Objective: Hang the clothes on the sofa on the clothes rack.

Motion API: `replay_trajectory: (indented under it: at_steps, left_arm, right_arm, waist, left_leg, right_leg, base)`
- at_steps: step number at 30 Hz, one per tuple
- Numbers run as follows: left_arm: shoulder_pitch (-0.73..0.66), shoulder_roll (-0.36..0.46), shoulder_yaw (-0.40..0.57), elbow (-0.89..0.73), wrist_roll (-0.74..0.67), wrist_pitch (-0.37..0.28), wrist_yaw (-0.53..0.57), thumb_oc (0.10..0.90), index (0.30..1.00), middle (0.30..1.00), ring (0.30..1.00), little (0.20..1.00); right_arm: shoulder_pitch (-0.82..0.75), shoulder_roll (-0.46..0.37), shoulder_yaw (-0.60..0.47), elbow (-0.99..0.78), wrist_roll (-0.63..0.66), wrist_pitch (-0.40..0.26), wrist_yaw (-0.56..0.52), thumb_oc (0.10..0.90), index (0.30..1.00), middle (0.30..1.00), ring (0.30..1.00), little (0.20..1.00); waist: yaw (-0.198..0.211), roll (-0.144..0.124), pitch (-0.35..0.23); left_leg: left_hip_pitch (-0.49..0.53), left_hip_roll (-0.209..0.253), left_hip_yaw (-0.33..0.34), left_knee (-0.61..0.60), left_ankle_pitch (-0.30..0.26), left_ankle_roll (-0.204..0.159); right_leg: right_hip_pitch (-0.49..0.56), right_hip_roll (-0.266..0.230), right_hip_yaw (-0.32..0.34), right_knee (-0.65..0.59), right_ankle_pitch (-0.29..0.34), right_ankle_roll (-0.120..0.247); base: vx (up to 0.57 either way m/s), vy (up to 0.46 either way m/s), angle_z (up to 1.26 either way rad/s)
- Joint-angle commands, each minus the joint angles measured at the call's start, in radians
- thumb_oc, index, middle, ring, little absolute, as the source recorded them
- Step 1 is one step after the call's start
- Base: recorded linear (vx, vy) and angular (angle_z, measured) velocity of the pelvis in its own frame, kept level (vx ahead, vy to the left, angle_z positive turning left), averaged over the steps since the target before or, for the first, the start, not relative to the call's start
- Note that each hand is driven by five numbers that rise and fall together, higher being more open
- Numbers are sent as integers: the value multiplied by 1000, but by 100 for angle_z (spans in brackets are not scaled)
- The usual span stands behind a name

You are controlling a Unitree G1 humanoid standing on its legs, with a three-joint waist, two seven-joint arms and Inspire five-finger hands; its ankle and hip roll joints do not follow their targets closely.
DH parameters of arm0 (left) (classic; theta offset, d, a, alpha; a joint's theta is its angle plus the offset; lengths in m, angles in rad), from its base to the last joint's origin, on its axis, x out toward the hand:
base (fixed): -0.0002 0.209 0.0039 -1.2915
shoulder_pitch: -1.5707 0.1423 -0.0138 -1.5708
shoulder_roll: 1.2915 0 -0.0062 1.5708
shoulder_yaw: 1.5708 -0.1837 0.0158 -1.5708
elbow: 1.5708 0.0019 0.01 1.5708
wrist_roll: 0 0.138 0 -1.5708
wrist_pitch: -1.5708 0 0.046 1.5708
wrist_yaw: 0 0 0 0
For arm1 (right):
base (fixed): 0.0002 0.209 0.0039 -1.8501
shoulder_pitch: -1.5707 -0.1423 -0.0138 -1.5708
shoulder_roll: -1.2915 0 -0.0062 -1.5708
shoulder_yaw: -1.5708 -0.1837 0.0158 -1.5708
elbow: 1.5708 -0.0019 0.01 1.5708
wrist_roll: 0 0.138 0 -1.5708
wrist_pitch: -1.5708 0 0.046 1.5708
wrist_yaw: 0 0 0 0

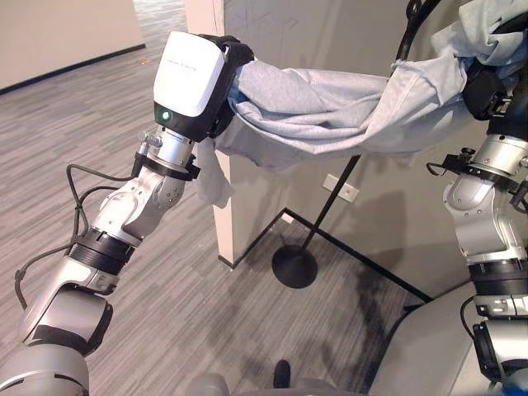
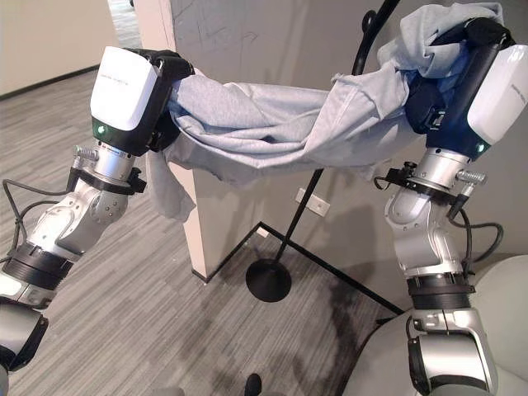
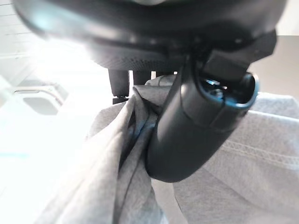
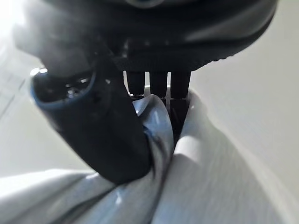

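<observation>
Grey cloth (image 2: pixel 264 115) hangs stretched between the left hand (image 2: pixel 153 82) and right hand (image 2: pixel 445 78), both pinching it tight, beside the black rack pole (image 2: pixel 307 202).

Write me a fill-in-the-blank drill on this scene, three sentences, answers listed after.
1. The light grey cotton garment is stretched between the robot's two ____.
2. The left hand is ____ on the cloth, thumb pinching it.
3. The thin black metal clothes rack stands on a ____ base on the floor.

Missing words: hands; shut; round
</observation>
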Motion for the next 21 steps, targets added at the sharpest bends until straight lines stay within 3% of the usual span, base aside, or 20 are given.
replay_trajectory:
  at_steps: [1, 3, 4, 5, 6, 7, 9, 12, 14, 16, 17, 19, 21]
  left_arm:
    - [-199, 2, -11, 62, -18, 54, 58, 400, 300, 300, 300, 300]
    - [-237, 12, -34, 74, -3, 62, 59, 400, 300, 300, 300, 300]
    - [-254, 14, -41, 79, -2, 65, 60, 400, 300, 300, 300, 300]
    - [-271, 14, -49, 82, -3, 70, 66, 400, 300, 300, 300, 300]
    - [-274, 13, -48, 84, -4, 71, 67, 400, 300, 300, 300, 300]
    - [-298, 19, -71, 113, -7, 92, 74, 400, 300, 300, 300, 300]
    - [-333, 0, -100, 166, -27, 116, 86, 400, 300, 300, 300, 300]
    - [-339, 13, -97, 168, -30, 136, 85, 400, 300, 300, 300, 300]
    - [-339, 42, -79, 160, -23, 152, 80, 400, 300, 300, 300, 300]
    - [-347, 75, -59, 145, -17, 161, 89, 400, 300, 300, 300, 300]
    - [-350, 82, -50, 141, -20, 165, 95, 400, 300, 300, 300, 300]
    - [-344, 88, -31, 144, -23, 184, 110, 400, 300, 300, 300, 300]
    - [-356, 80, -26, 140, -22, 183, 114, 400, 300, 300, 300, 300]
  right_arm:
    - [-144, -183, -48, 30, -1, 5, -70, 400, 300, 300, 300, 300]
    - [-187, -224, -30, 80, -9, 25, -91, 400, 300, 300, 300, 300]
    - [-213, -234, -13, 112, -6, 28, -96, 400, 300, 300, 300, 300]
    - [-243, -246, 7, 144, -1, 33, -101, 400, 300, 300, 300, 300]
    - [-252, -249, 14, 151, 1, 32, -103, 400, 300, 300, 300, 300]
    - [-300, -276, 64, 221, 21, 45, -89, 400, 300, 300, 300, 300]
    - [-366, -288, 139, 311, 73, 47, -78, 400, 300, 300, 300, 300]
    - [-374, -284, 159, 334, 75, 61, -66, 400, 300, 300, 300, 300]
    - [-366, -256, 157, 348, 44, 83, -50, 400, 300, 300, 300, 300]
    - [-359, -251, 139, 329, 22, 98, -41, 400, 300, 300, 300, 300]
    - [-351, -253, 131, 323, 13, 104, -49, 400, 300, 300, 300, 300]
    - [-336, -233, 116, 324, 16, 108, -57, 400, 300, 300, 300, 300]
    - [-324, -244, 102, 320, 18, 110, -65, 400, 300, 300, 300, 300]
  waist:
    - [40, -11, -102]
    - [56, -3, -103]
    - [68, 5, -107]
    - [78, 17, -109]
    - [78, 17, -107]
    - [89, 37, -121]
    - [76, 44, -135]
    - [65, 45, -151]
    - [77, 55, -156]
    - [81, 65, -134]
    - [81, 71, -124]
    - [86, 80, -117]
    - [81, 84, -115]
  left_leg:
    - [-69, 13, -17, -63, 39, 101]
    - [-105, -88, -25, -201, -11, 123]
    - [-110, -137, -41, -289, -2, 130]
    - [-110, -179, -65, -377, 33, 134]
    - [-106, -181, -64, -395, 51, 135]
    - [-93, -207, -108, -497, 100, 132]
    - [-34, -200, -119, -549, 124, 146]
    - [-11, -193, -113, -570, 125, 154]
    - [24, -183, -93, -599, 120, 172]
    - [59, -165, -68, -603, 111, 186]
    - [77, -155, -60, -609, 109, 191]
    - [103, -136, -46, -621, 100, 197]
    - [109, -113, -66, -629, 91, 185]
  right_leg:
    - [69, -15, -5, -101, -7, 104]
    - [74, -9, 14, -102, -12, 114]
    - [78, 1, 30, -102, -18, 118]
    - [83, 17, 47, -100, -26, 118]
    - [78, 13, 47, -99, -21, 118]
    - [88, 40, 69, -94, -34, 114]
    - [94, 44, 76, -80, -59, 110]
    - [97, 35, 76, -45, -81, 114]
    - [71, 22, 59, 79, -121, 128]
    - [13, -7, 36, 254, -106, 159]
    - [-21, -24, 21, 335, -92, 170]
    - [-49, -128, -20, 392, -56, 189]
    - [-58, -198, -19, 333, -53, 178]
  base:
    - [128, 83, -51]
    - [145, 87, -50]
    - [180, 80, -17]
    - [97, 59, -14]
    - [152, 79, -48]
    - [133, 83, -58]
    - [200, 109, -84]
    - [171, 71, -24]
    - [137, 93, -24]
    - [107, 92, -67]
    - [92, 56, -66]
    - [68, -44, -28]
    - [81, -161, -28]
